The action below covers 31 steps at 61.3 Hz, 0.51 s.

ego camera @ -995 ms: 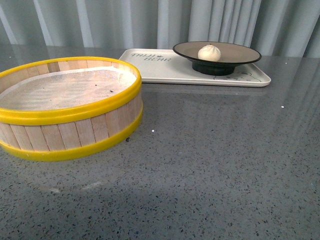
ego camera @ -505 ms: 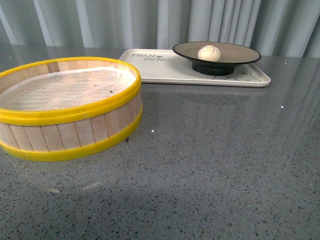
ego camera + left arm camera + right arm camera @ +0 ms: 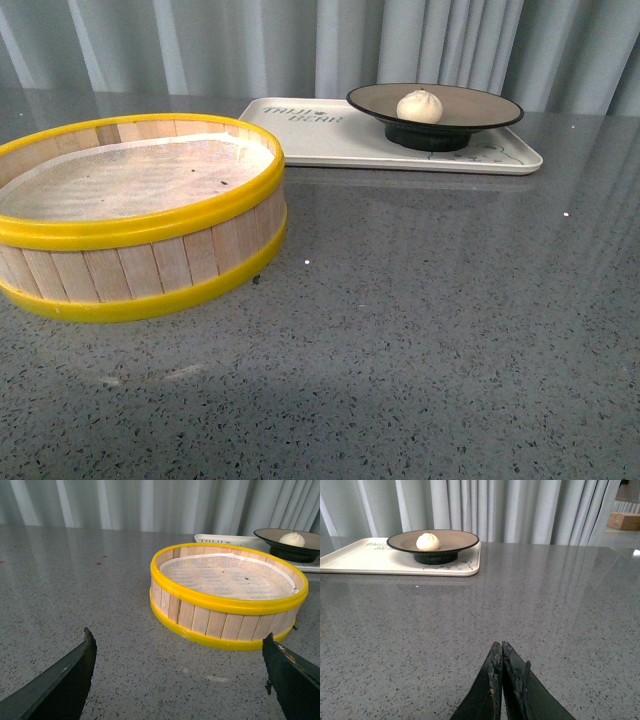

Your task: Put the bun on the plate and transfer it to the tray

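The white pleated bun [image 3: 419, 105] [image 3: 292, 539] [image 3: 427, 541] sits in the middle of the black-rimmed beige plate [image 3: 478, 104] [image 3: 265, 534] [image 3: 455, 540]. That plate stands on the cream tray [image 3: 320, 135] [image 3: 220, 539] [image 3: 365, 557] at the back of the table. Neither arm shows in the front view. My left gripper [image 3: 177, 647] is open above bare tabletop, short of the steamer basket, with nothing between its fingers. My right gripper [image 3: 501, 647] is shut and empty, low over the table, well short of the tray.
A round wooden steamer basket [image 3: 140, 215] [image 3: 227, 597] with yellow rims stands at the front left, lined with white paper and holding nothing. Grey curtains hang behind the speckled grey table [image 3: 430, 330]. A cardboard box [image 3: 625, 520] sits far off beyond the table.
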{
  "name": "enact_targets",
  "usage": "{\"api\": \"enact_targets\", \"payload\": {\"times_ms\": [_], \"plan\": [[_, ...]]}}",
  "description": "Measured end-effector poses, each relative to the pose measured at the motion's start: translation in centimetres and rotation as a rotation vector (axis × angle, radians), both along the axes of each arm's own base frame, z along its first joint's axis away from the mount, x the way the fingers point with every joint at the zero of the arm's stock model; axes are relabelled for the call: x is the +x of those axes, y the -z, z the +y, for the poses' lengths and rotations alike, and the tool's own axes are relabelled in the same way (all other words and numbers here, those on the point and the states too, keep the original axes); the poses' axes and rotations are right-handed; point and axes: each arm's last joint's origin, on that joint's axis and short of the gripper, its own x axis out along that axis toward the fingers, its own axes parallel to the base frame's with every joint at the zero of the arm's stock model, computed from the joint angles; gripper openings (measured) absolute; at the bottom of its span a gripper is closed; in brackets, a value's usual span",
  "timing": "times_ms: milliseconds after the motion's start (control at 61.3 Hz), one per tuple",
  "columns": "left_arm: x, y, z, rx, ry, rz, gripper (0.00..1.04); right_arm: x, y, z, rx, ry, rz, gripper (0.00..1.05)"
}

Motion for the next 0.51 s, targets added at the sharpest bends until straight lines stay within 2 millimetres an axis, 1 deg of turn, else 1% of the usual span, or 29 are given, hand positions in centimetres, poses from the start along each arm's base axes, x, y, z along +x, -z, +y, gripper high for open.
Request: {"api": "enact_targets", "payload": {"times_ms": [375, 457, 505], "plan": [[0.0, 0.0, 0.0, 0.0, 0.0, 0.0, 0.98, -0.7, 0.0, 0.0, 0.0, 0.0, -0.002, 0.02], [0.0, 0.0, 0.0, 0.0, 0.0, 0.0, 0.98, -1.5, 0.5, 0.0, 0.0, -0.001, 0.035, 0.02], [0.0, 0.0, 0.0, 0.0, 0.0, 0.0, 0.98, -1.7, 0.4, 0.0, 0.0, -0.001, 0.016, 0.02]]}}
